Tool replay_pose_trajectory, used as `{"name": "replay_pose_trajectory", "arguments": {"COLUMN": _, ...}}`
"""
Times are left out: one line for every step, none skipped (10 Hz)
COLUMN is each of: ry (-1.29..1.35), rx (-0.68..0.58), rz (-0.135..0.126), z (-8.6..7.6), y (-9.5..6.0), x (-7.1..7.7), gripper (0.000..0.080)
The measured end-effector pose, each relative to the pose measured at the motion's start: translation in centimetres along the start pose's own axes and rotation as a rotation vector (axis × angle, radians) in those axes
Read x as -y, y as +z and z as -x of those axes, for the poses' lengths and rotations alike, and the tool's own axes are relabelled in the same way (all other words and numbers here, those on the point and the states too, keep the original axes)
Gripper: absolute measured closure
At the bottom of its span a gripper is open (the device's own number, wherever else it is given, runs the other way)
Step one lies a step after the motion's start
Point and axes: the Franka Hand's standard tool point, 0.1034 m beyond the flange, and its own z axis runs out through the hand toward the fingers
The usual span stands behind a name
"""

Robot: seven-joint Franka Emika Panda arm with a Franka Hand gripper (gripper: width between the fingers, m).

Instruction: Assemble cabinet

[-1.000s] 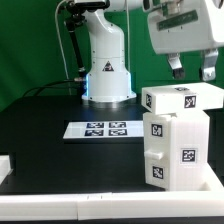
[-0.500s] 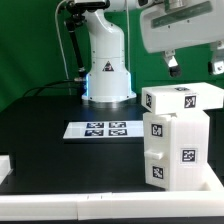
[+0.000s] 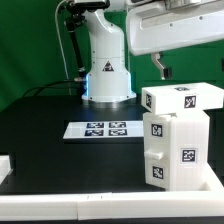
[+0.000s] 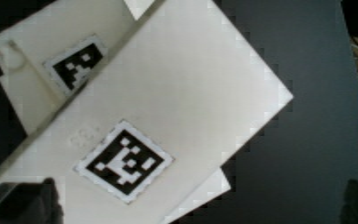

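The white cabinet (image 3: 182,140) stands upright on the black table at the exterior view's right, with marker tags on its front and side. A white tagged block (image 3: 180,98) lies across its top. My gripper (image 3: 180,60) hangs above the cabinet, apart from it, with one dark fingertip (image 3: 158,65) showing. The wrist view looks down on the cabinet's white tagged top (image 4: 158,110). My gripper (image 4: 190,205) is open and empty there, with one dark fingertip (image 4: 25,200) at each side.
The marker board (image 3: 100,128) lies flat mid-table in front of the arm's white base (image 3: 105,70). A small white piece (image 3: 5,165) sits at the exterior view's left edge. A white rail (image 3: 100,205) runs along the table's front.
My gripper has turned above the cabinet, staying open and empty. The cabinet has not moved.
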Motion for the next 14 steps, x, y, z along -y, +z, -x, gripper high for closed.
{"name": "replay_pose_trajectory", "arguments": {"ry": -0.044, "rx": 0.001, "rz": 0.000, "z": 0.0, "y": 0.0, "x": 0.0, "gripper": 0.0002}}
{"name": "replay_pose_trajectory", "arguments": {"ry": -0.140, "rx": 0.001, "rz": 0.001, "z": 0.0, "y": 0.0, "x": 0.0, "gripper": 0.0002}}
{"name": "replay_pose_trajectory", "arguments": {"ry": -0.227, "rx": 0.000, "rz": 0.001, "z": 0.0, "y": 0.0, "x": 0.0, "gripper": 0.0002}}
{"name": "replay_pose_trajectory", "arguments": {"ry": -0.398, "rx": -0.007, "rz": 0.022, "z": -0.1, "y": -0.1, "x": -0.1, "gripper": 0.0002}}
{"name": "replay_pose_trajectory", "arguments": {"ry": -0.590, "rx": -0.010, "rz": 0.036, "z": -0.2, "y": -0.2, "x": -0.3, "gripper": 0.0002}}
{"name": "replay_pose_trajectory", "arguments": {"ry": -0.763, "rx": -0.012, "rz": 0.043, "z": -0.6, "y": -0.4, "x": -0.4, "gripper": 0.0002}}
{"name": "replay_pose_trajectory", "arguments": {"ry": -0.908, "rx": -0.012, "rz": 0.056, "z": -0.7, "y": -0.5, "x": -0.4, "gripper": 0.0002}}
{"name": "replay_pose_trajectory", "arguments": {"ry": -0.990, "rx": -0.001, "rz": 0.069, "z": -0.7, "y": -0.5, "x": -0.4, "gripper": 0.0002}}
{"name": "replay_pose_trajectory", "arguments": {"ry": -1.074, "rx": 0.035, "rz": 0.109, "z": -0.6, "y": -0.5, "x": -0.4, "gripper": 0.0002}}
{"name": "replay_pose_trajectory", "arguments": {"ry": -1.121, "rx": 0.031, "rz": 0.110, "z": -0.8, "y": -0.4, "x": -0.3, "gripper": 0.0002}}
{"name": "replay_pose_trajectory", "arguments": {"ry": -1.206, "rx": 0.037, "rz": 0.111, "z": -0.9, "y": -0.4, "x": -0.5, "gripper": 0.0002}}
{"name": "replay_pose_trajectory", "arguments": {"ry": -1.278, "rx": 0.041, "rz": 0.110, "z": -0.9, "y": -0.4, "x": -0.5, "gripper": 0.0002}}
{"name": "replay_pose_trajectory", "arguments": {"ry": -1.313, "rx": 0.044, "rz": 0.110, "z": -0.9, "y": -0.4, "x": -0.5, "gripper": 0.0002}}
{"name": "replay_pose_trajectory", "arguments": {"ry": -1.415, "rx": 0.050, "rz": 0.110, "z": -1.0, "y": -0.4, "x": -0.6, "gripper": 0.0002}}
